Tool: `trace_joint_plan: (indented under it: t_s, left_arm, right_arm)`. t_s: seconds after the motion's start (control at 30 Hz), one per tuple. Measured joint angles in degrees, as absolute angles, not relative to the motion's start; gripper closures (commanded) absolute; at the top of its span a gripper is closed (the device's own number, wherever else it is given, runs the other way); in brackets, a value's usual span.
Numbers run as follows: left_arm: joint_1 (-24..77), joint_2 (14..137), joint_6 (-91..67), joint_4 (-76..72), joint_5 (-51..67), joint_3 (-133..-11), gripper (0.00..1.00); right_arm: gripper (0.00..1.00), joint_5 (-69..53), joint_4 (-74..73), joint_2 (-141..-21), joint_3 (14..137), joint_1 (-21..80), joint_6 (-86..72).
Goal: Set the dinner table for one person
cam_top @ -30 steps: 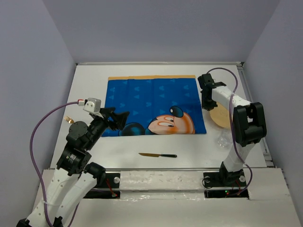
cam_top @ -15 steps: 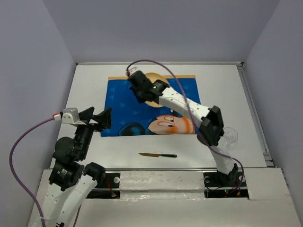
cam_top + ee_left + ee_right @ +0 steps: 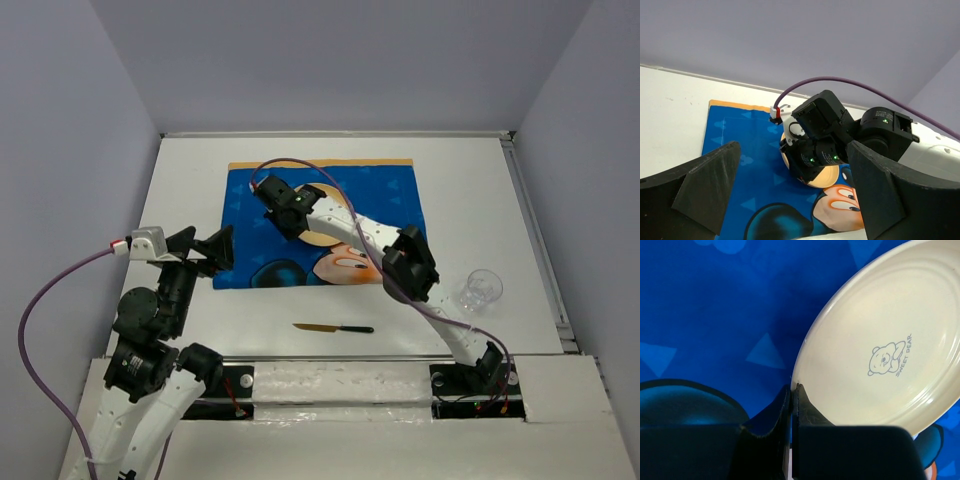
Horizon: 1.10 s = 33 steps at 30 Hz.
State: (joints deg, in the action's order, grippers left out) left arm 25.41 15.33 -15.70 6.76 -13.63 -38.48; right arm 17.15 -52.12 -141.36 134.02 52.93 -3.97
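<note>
The white dinner table [image 3: 470, 190] lies under both arms. At mid-frame, the right gripper [image 3: 791, 390] is clenched on the cream plate's [image 3: 885, 365] rim, over the blue placemat [image 3: 390, 195]. At left, the left gripper [image 3: 205, 247] hangs spread and empty. Half a second ago, the plate was at the mat's top edge.

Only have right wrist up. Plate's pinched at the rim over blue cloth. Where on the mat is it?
Observer: Top view puts the plate over the middle of the mat.
Operator: Left arm in the way?
Observer: No. The left gripper is open by the mat's left edge and holds nothing.
Operator: Any cutlery out?
Observer: One knife, flat on the bare table on the near side of the mat.
</note>
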Motion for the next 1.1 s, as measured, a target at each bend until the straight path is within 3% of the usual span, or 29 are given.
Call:
trace_joint_plan:
  t_s: [0.53, 0.63, 0.67, 0.7, 0.77, 0.87, 1.1]
  left_arm:
    - [25.39, 15.64, -15.7, 6.72, -13.52, -38.48, 0.01]
    - [25.39, 15.64, -15.7, 6.72, -13.52, -38.48, 0.01]
    - [25.39, 15.64, -15.7, 6.74, -13.52, -38.48, 0.01]
    - [25.39, 15.64, -15.7, 6.72, -13.5, -38.48, 0.01]
    - [25.41, 15.64, -15.7, 6.72, -13.5, -38.48, 0.01]
    - [25.39, 15.64, -15.7, 6.72, -13.5, -38.48, 0.01]
    - [25.41, 15.64, -15.7, 6.72, -13.39, -38.48, 0.01]
  right_arm:
    - [1.0, 17.08, -53.54, -141.36, 133.78, 52.8, -2.33]
    - [0.88, 17.04, -53.54, -141.36, 133.12, 52.82, -2.33]
    - [0.81, 17.06, -53.58, -141.36, 132.81, 52.82, -2.35]
    - [0.67, 17.06, -53.56, -141.38, 132.6, 52.82, -2.33]
    - [0.52, 16.93, -53.52, -141.36, 132.44, 52.82, -2.79]
    - [0.46, 16.75, -53.54, -141.36, 132.27, 52.8, -3.14]
    - [0.46, 17.23, -53.25, -139.2, 131.28, 52.82, -5.23]
